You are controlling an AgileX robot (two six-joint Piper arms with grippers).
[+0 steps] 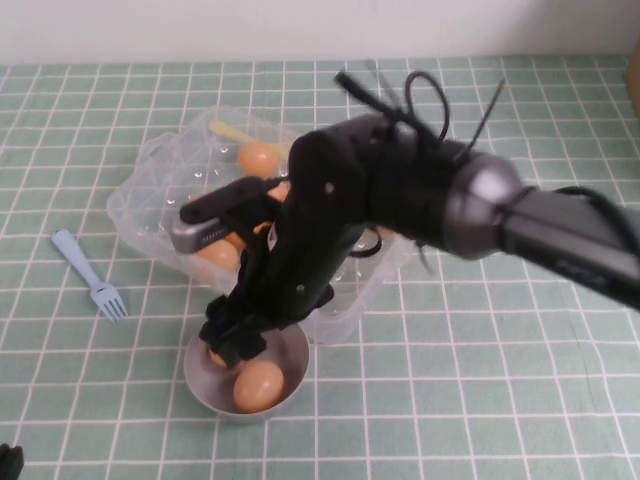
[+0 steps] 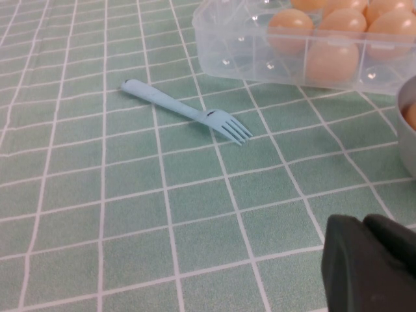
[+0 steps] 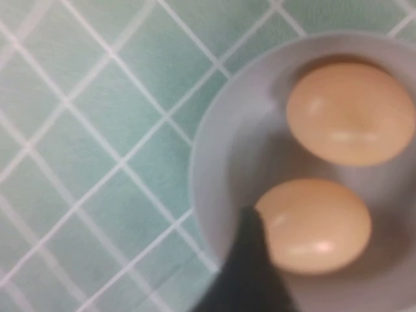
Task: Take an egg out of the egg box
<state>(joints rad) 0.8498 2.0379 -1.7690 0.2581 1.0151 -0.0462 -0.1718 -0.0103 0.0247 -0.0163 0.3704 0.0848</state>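
Note:
The clear egg box (image 1: pixel 150 200) sits at mid-table and holds several orange-tan eggs (image 1: pixel 258 158). My right arm reaches over the box, and my right gripper (image 1: pixel 228 340) hangs low over the round grey bowl (image 1: pixel 195 385). In the right wrist view the bowl (image 3: pixel 221 162) holds two eggs. One dark finger (image 3: pixel 253 260) hovers above the nearer egg (image 3: pixel 315 224), which rests on the bowl's floor. The other finger is out of view and the jaws look open. My left gripper (image 2: pixel 370 260) is shut and empty, parked low at the near left corner (image 1: pixel 8 460).
A light blue plastic fork (image 1: pixel 95 278) lies on the green checked cloth left of the box, and it also shows in the left wrist view (image 2: pixel 188 112). The egg box (image 2: pixel 227 45) and the bowl rim (image 2: pixel 408 136) edge into that view.

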